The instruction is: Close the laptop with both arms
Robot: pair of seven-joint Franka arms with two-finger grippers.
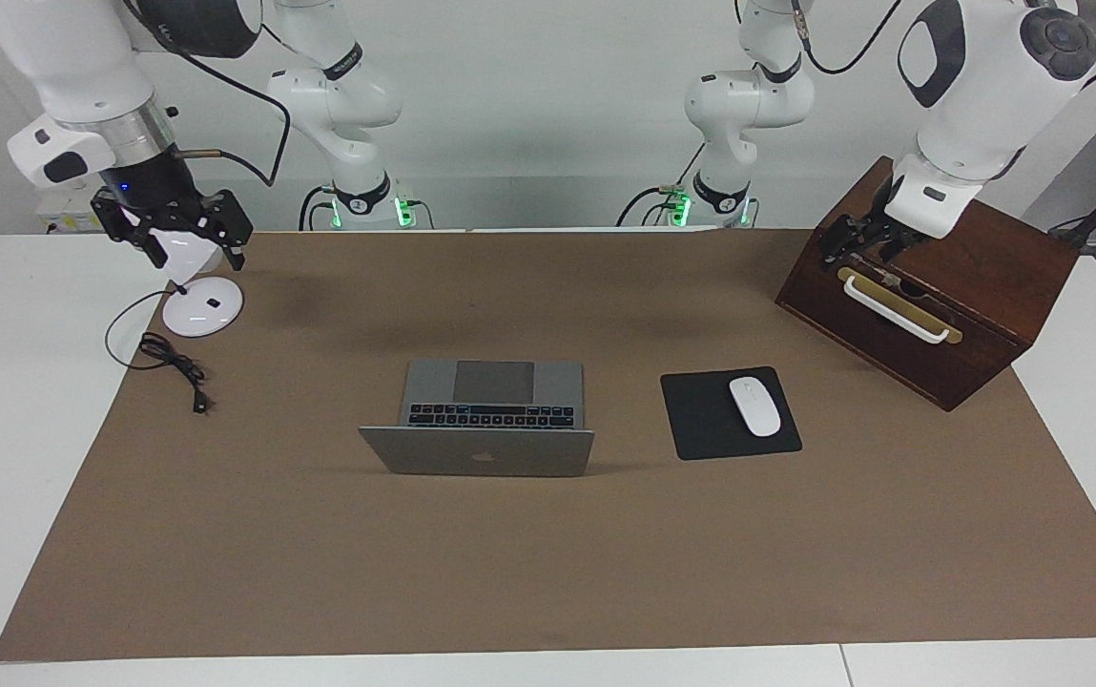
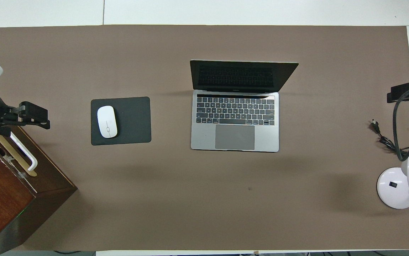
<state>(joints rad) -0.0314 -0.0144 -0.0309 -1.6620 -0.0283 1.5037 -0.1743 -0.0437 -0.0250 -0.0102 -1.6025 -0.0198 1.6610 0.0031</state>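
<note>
Hovering with both pincers spread apart, my left gripper (image 1: 860, 250) over the box (image 1: 986, 286) at two o'clock, right gripper (image 1: 187, 236) over the lamp (image 1: 202, 307) at ten, clear of the open laptop (image 1: 485, 420).

the laptop (image 2: 235, 137) is silver-grey with black keys, a grey trackpad and a dark screen; a dark apple logo marks its lid (image 1: 481, 457). at its 9 o'clock in the overhead view, a white mouse (image 2: 106, 121) lies on a black mouse pad (image 2: 133, 121). the mat (image 2: 176, 206) is plain brown on a white table (image 2: 225, 10). the wooden box (image 1: 977, 315) is dark red-brown with a white handle on a brass-coloured strip. the lamp (image 1: 202, 307) is white with a black cord. both arms are white with dark grey caps.
</note>
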